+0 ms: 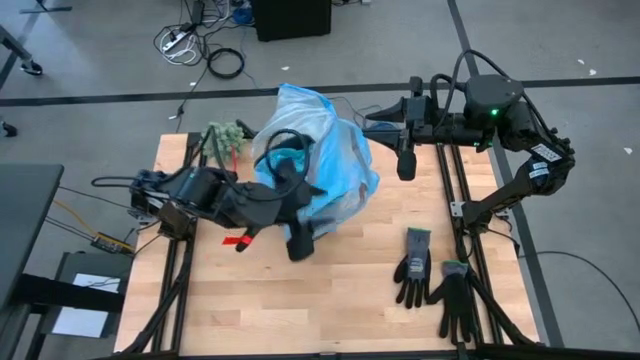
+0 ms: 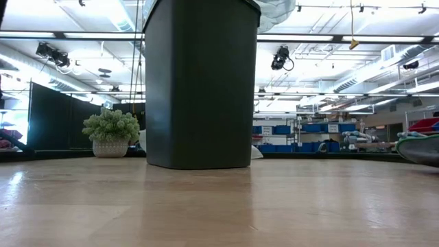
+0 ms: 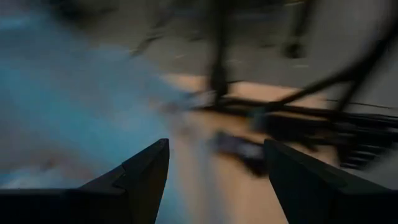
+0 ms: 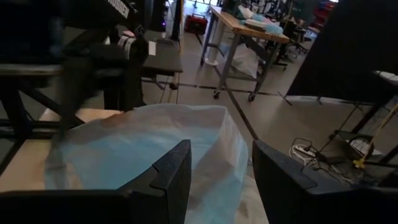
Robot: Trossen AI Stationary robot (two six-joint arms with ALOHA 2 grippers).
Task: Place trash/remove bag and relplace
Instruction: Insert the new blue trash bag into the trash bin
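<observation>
- Two grippers noted. Left gripper (image 1: 298,243) sits over the table's middle, just at the near edge of the blue bag; we see its fingers (image 3: 140,177) spread apart with nothing between them. Right gripper (image 1: 405,165) hangs at the far right of the table beside the bag's right flank; its fingers (image 4: 171,174) also stand apart, pinching nothing.
- One wooden table (image 1: 350,290), light planks, carrying everything below.
- One black bin (image 2: 200,82), upright, seen plainly in the low view; from above we find it wholly covered by plastic.
- One light-blue translucent bag (image 1: 345,160) draped over the bin, bulging at the far middle of the table. In the right wrist view its open mouth (image 4: 161,134) shows pale and crinkled, facing that gripper. We cannot tell whether a separate grey-white liner lies beneath it.
- Two black gloves (image 1: 412,266), with grey cuffs, lying side by side on the near right of the table, well apart from the bag.
- One green fuzzy clump (image 1: 226,135) in a small pale pot (image 2: 110,147), at the far left, near the bag.
- One small red piece (image 1: 236,241) on the planks beside the left arm.
- Loose trash: we count none visible on the table.
</observation>
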